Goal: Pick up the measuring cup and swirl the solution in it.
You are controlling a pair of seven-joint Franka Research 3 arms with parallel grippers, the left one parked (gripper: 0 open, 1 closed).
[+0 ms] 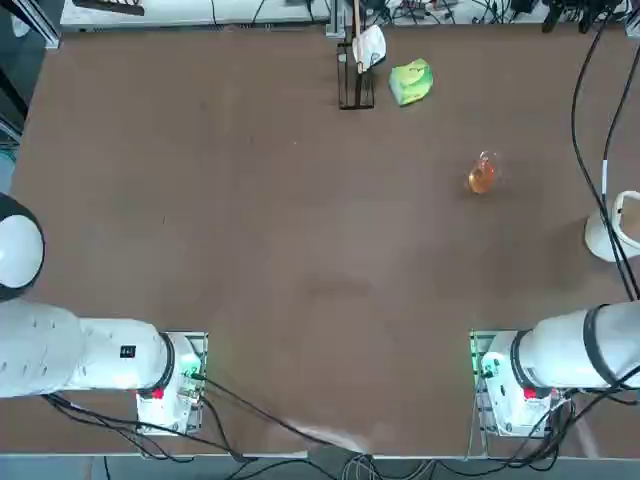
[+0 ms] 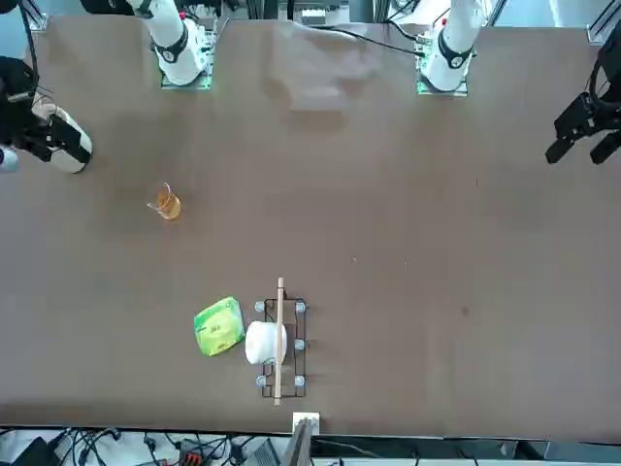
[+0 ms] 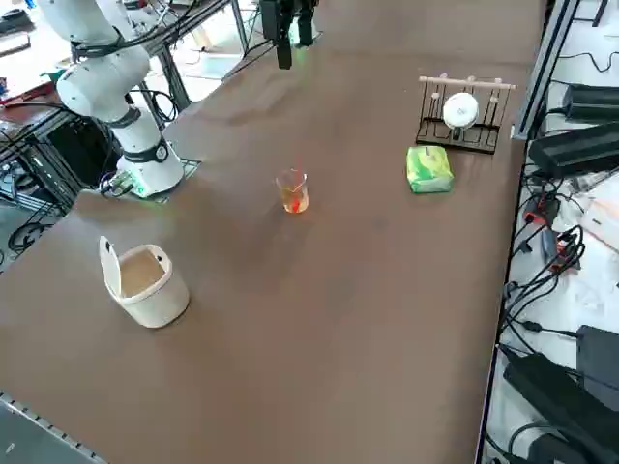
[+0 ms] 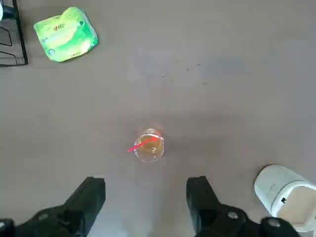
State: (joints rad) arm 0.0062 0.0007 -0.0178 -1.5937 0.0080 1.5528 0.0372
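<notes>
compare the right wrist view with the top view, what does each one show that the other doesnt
Only the right wrist view shows the right hand's two fingers, spread wide apart with nothing between them, and the red stick lying across the measuring cup's mouth.

Only the top view shows the arms' mounting bases and the parked left arm.

Both show the measuring cup with its orange solution, the green and yellow packet, the white cup and part of the black wire rack.

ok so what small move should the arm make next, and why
Probably ease the right tool over the cup and down, jaws kept apart: they stand wide with nothing between them, and the cup, orange liquid inside, sits upright on the table.
</notes>
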